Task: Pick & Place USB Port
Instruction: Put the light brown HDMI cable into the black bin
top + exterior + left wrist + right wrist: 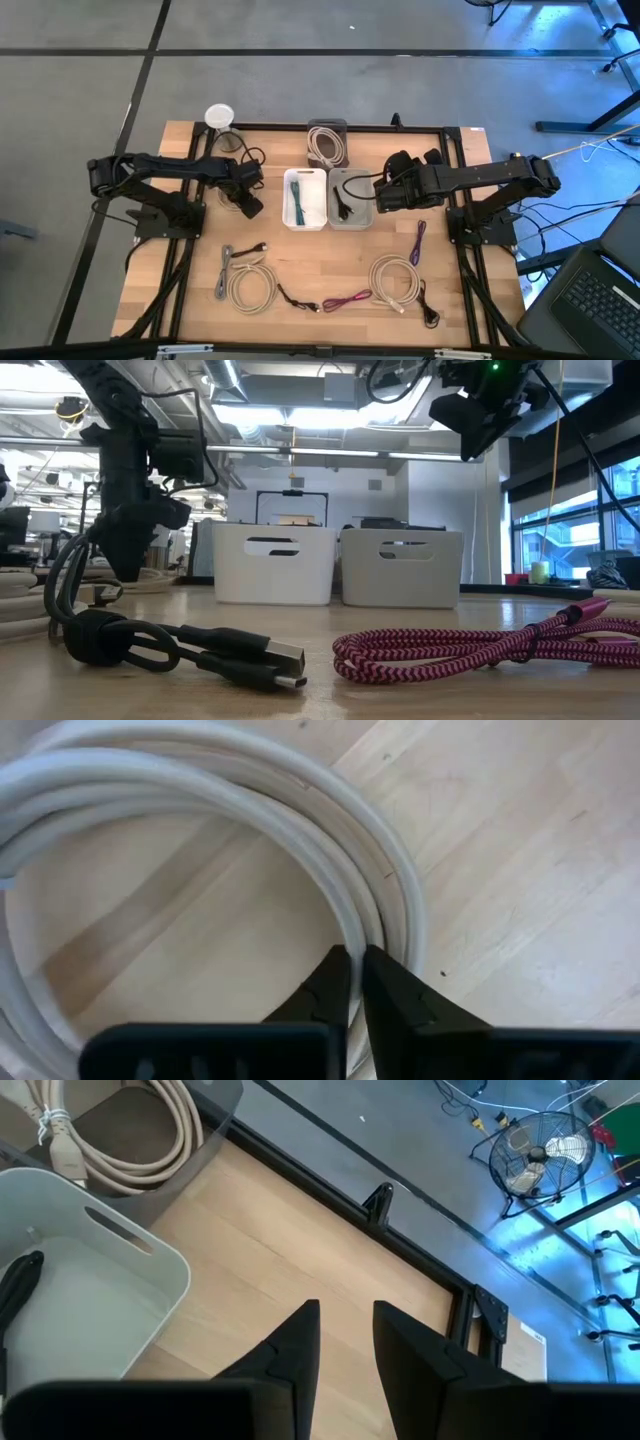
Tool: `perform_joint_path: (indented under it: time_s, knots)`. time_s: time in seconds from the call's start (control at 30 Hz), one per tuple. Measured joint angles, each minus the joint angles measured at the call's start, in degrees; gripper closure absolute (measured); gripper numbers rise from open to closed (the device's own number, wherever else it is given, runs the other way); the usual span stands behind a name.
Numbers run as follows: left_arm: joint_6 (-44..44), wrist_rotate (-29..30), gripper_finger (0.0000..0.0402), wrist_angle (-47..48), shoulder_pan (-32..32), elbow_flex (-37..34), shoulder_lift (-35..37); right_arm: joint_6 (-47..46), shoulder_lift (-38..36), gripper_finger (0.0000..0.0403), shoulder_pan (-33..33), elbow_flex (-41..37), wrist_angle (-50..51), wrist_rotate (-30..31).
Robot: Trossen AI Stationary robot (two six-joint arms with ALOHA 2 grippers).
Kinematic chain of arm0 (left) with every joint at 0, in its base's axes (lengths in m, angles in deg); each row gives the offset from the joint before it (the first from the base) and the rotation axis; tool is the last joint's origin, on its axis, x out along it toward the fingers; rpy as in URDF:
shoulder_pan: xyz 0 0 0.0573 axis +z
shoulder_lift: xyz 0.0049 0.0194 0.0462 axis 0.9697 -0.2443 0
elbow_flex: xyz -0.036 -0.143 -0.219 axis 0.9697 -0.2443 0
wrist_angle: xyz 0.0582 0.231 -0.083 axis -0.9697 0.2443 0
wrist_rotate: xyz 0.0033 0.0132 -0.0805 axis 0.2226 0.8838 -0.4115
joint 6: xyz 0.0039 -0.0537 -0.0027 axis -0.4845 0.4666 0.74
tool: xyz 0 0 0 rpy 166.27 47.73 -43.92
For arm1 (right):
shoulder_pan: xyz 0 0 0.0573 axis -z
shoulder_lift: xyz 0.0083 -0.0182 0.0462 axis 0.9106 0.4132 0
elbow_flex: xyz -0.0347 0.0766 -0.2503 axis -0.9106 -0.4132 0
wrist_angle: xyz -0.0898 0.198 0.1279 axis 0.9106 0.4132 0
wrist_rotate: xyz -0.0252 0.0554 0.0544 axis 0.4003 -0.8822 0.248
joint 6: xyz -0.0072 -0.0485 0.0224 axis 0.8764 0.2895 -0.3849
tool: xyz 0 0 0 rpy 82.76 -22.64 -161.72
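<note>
The left gripper (356,970) has its two dark fingers pressed tight together, down at the smooth white round cable coil (200,810) on the pale wooden table (520,870). The tips sit right at the coil's strands, but it is hard to tell if any strand is pinched between them. Only the left wrist view shows this close up. In the high view the left gripper (248,203) sits on the left part of the table, just left of the white plastic bin (305,198), and the coil under it is mostly hidden.

The right gripper (345,1325) has a clear gap between its fingers and holds nothing. The high view shows it (385,197) beside the grey plastic bin (352,198), which has a short black cable (344,205) inside.

Only the high view shows the teal cable (298,203) in the white bin; the right wrist view also shows the dark tray with a beige coil (326,143) behind the bins.

The low view shows the front of the table best: a black bundled USB cable (180,645) with a shiny metal plug, and a bumpy pink braided cable (470,645) beside it. The two bins (335,565) stand side by side farther back. From above, a cream coil (250,287), a second cream coil (398,280) and a purple cable (418,243) also lie there.
</note>
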Motion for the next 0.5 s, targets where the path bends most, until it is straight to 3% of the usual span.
perform_joint_path:
  time_s: [0.27,0.5]
  knots:
    - [-0.05,0.71,0.0395,2.99,-2.58,4.86,4.11,1.66,0.02,0.0304,-0.02,-0.01,0.60,0.02]
    - [0.23,6.80,0.0397,4.02,-6.89,10.59,13.07,1.66,0.02,0.0304,-0.02,-0.02,1.47,0.02]
